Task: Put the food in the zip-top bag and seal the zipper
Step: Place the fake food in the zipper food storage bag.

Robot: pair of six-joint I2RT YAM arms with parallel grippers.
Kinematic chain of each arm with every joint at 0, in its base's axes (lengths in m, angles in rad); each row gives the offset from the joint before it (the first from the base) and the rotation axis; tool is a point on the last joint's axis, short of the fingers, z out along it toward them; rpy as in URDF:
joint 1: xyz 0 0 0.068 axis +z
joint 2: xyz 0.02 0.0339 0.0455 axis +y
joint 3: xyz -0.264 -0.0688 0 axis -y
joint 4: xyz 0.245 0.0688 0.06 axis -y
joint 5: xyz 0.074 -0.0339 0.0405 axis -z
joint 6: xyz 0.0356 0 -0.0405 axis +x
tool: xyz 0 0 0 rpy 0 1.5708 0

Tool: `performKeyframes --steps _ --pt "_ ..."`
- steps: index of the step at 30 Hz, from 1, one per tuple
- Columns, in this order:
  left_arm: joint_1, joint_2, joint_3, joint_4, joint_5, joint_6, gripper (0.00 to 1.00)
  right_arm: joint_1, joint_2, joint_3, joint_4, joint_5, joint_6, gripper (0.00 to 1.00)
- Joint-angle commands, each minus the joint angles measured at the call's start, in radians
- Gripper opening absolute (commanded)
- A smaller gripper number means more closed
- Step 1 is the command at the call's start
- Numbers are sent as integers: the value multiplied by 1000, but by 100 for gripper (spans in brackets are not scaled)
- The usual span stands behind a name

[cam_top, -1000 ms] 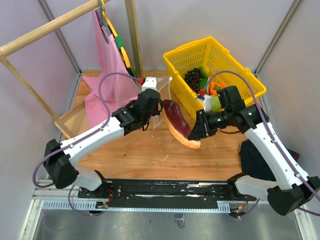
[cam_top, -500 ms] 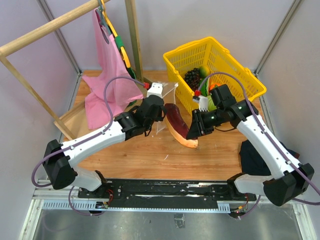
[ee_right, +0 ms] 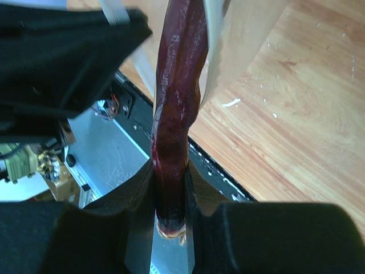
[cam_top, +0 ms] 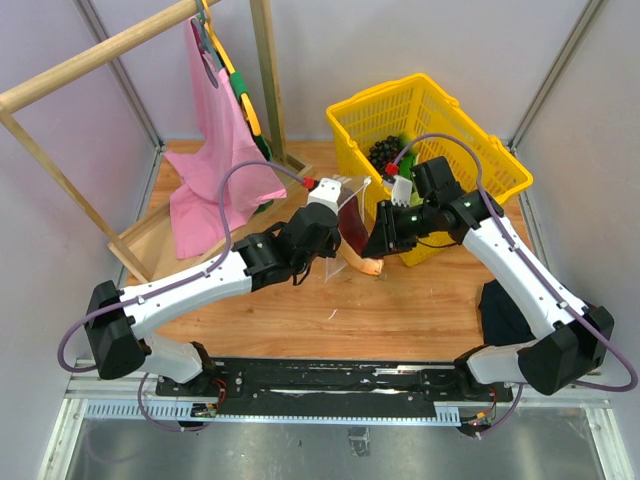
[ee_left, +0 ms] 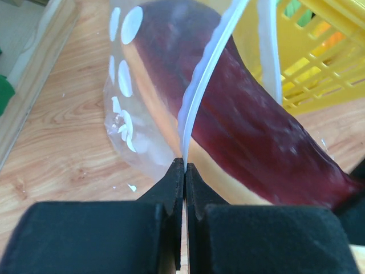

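Note:
The zip-top bag (cam_top: 350, 195) is clear with white dots and hangs upright in mid-table. My left gripper (cam_top: 322, 228) is shut on its whitish zipper strip (ee_left: 197, 97). In the left wrist view the jaws (ee_left: 184, 168) pinch the strip, with the dotted bag wall (ee_left: 122, 108) beside it. My right gripper (cam_top: 382, 238) is shut on the long maroon and orange slice (cam_top: 352, 240), whose far end sits in the bag's mouth. In the right wrist view the gripper (ee_right: 171, 162) clamps the slice (ee_right: 177, 85) by its end. The slice shows through the bag (ee_left: 256, 131).
A yellow basket (cam_top: 480, 130) at the back right holds dark grapes (cam_top: 385, 152) and a green fruit (cam_top: 407, 140). A pink cloth (cam_top: 225, 140) hangs on a wooden rack (cam_top: 100, 60) at the back left. A dark cloth (cam_top: 505, 310) lies at the right edge.
The left gripper has carried the bag to the right, toward the basket. The right gripper has moved the slice up and left, so its end now sits in the bag's mouth.

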Motion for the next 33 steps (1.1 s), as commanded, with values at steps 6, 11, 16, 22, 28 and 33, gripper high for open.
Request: performKeyframes --steps 6,11,16,22,28,33 --pt "-53 8 38 -19 61 6 0 15 21 6 150 42 125 1" --pt "-69 12 41 -1 96 -17 0 17 17 -29 218 69 185 1" --pt "-71 -1 34 28 147 -68 0 34 -1 -78 291 143 233 1" --pt "-71 -29 -2 90 245 -131 0 74 -42 -142 377 282 275 1" --pt "-71 -45 -42 141 298 -194 0 98 -97 -248 536 341 349 1" --pt "-71 -67 -84 185 329 -261 0 109 -166 -347 658 436 372 1"
